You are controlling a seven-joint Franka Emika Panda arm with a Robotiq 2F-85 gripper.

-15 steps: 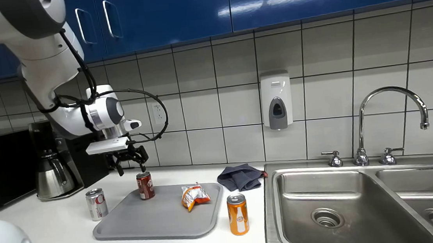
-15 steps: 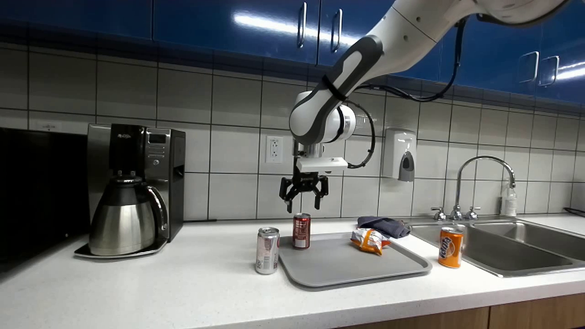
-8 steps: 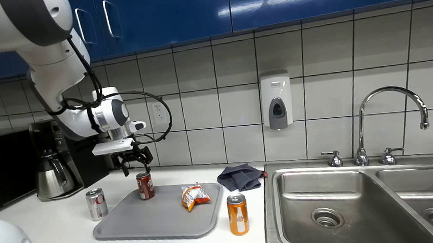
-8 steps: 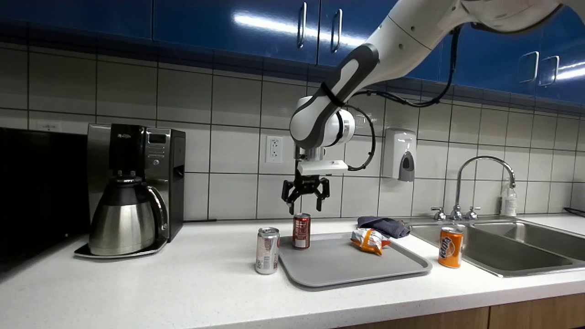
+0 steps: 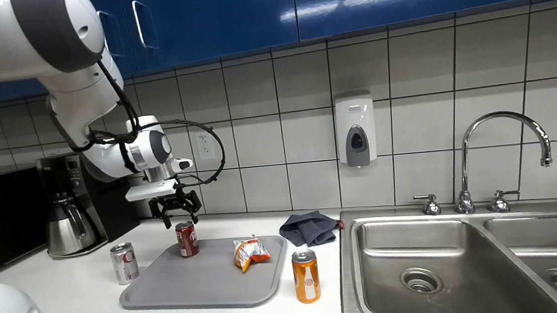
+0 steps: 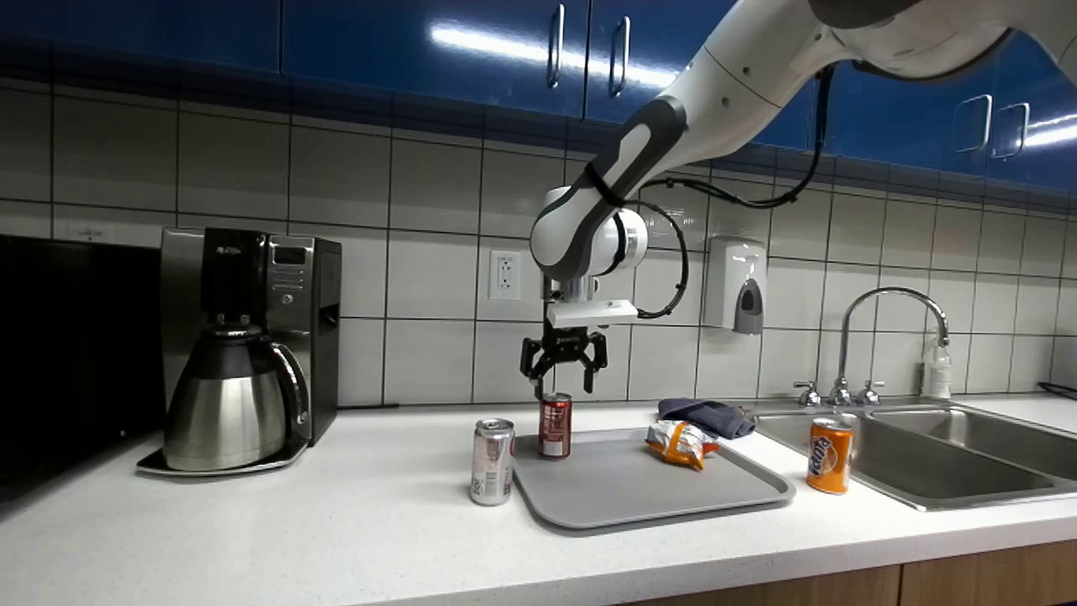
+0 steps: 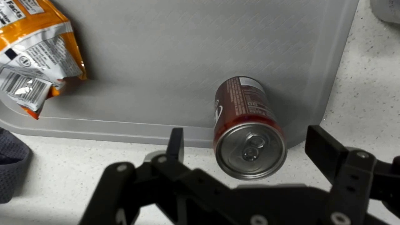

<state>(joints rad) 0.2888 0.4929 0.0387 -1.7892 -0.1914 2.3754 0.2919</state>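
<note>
Jaws spread wide and empty, just above the red soda can (image 7: 250, 128), which stands upright on the grey tray (image 6: 648, 492); grasp not yet made. Snack bag (image 6: 680, 444) lies on the same tray. Silver soda can (image 6: 492, 462) and Fanta can (image 6: 830, 455) stand beside it on the counter (image 6: 336, 539).

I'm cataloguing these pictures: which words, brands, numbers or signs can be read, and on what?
"Fanta": orange can
"Facts": snack bag
Too small, blurred or cut off to read surely: the bag's other print; marks on the red can, silver can, coffee maker, outlet and soap dispenser.
</note>
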